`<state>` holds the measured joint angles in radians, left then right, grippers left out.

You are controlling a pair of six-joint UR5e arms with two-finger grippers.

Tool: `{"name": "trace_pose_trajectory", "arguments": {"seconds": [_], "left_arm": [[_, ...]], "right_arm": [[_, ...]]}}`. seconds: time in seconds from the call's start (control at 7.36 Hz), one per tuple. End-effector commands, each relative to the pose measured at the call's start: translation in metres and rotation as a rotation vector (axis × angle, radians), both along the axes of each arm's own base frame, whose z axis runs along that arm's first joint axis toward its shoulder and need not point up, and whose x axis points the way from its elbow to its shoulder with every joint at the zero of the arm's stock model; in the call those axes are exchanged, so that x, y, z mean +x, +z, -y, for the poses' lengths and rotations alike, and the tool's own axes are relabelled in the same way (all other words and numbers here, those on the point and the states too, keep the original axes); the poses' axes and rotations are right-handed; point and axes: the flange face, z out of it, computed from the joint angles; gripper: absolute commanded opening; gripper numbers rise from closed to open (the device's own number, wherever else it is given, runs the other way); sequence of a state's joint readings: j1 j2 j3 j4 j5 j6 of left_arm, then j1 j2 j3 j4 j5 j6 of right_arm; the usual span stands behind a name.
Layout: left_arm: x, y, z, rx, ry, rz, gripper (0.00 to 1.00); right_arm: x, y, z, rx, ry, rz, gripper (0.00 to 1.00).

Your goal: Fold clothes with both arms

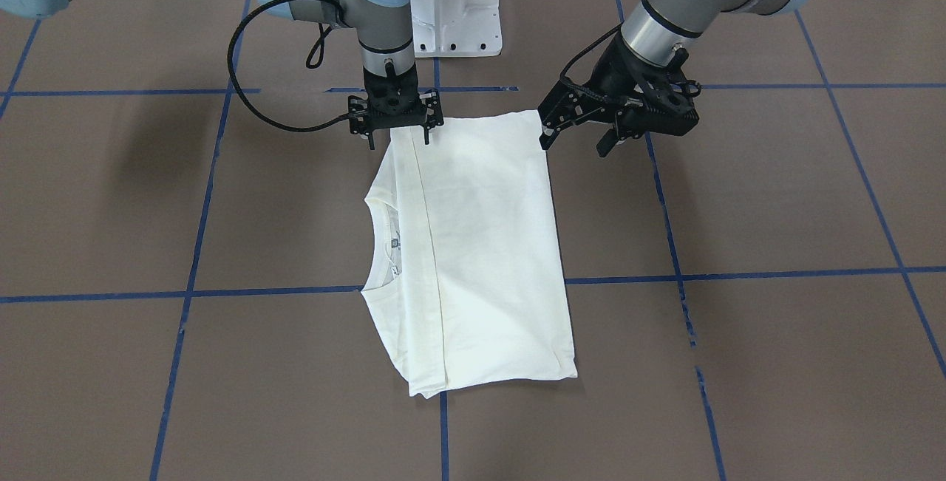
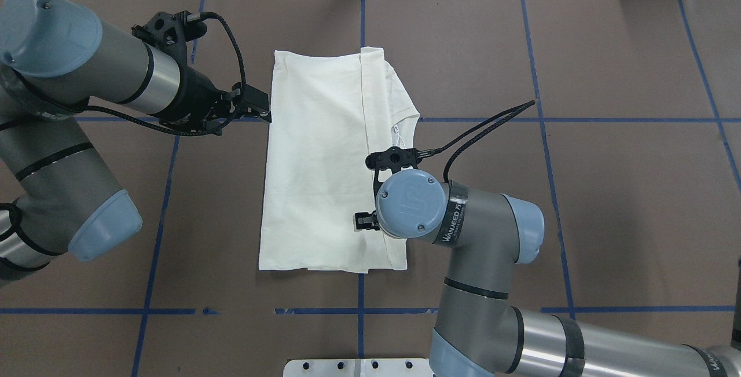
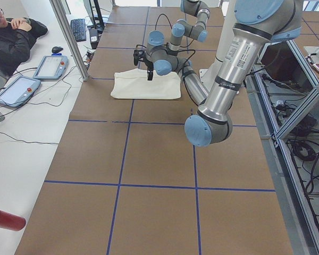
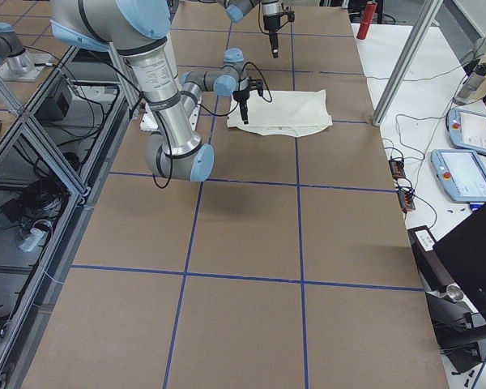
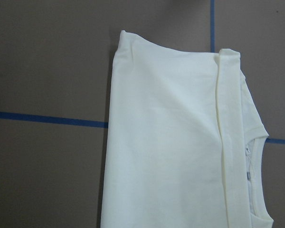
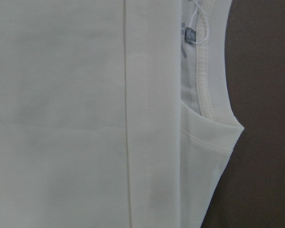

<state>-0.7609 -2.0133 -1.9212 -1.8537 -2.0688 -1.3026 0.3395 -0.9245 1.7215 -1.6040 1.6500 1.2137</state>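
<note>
One cream T-shirt (image 1: 480, 244) lies flat around the middle of the worktop (image 1: 776, 193). It is folded into a long rectangle, plain side up, with the neckline toward the robot's right. The right fingers (image 1: 427, 134) point straight down at the neckline-side corner of the shirt's robot-side edge, spread apart and not closed on the cloth. The left fingers (image 1: 550, 130) hang tilted high up beside the shirt's long left side, likewise spread and empty.
</note>
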Motion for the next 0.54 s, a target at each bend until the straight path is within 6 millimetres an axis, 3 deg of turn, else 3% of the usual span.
{"name": "trace_pose_trajectory", "arguments": {"seconds": [0.0, 0.41], "left_arm": [[0.008, 0.007, 0.005, -0.037, -0.004, 0.009, 1.00], [0.008, 0.008, 0.004, -0.033, -0.004, 0.006, 1.00]], "right_arm": [[-0.021, 0.002, -0.007, -0.023, -0.056, -0.081, 1.00], [-0.025, 0.015, -0.010, -0.036, -0.105, -0.172, 1.00]]}}
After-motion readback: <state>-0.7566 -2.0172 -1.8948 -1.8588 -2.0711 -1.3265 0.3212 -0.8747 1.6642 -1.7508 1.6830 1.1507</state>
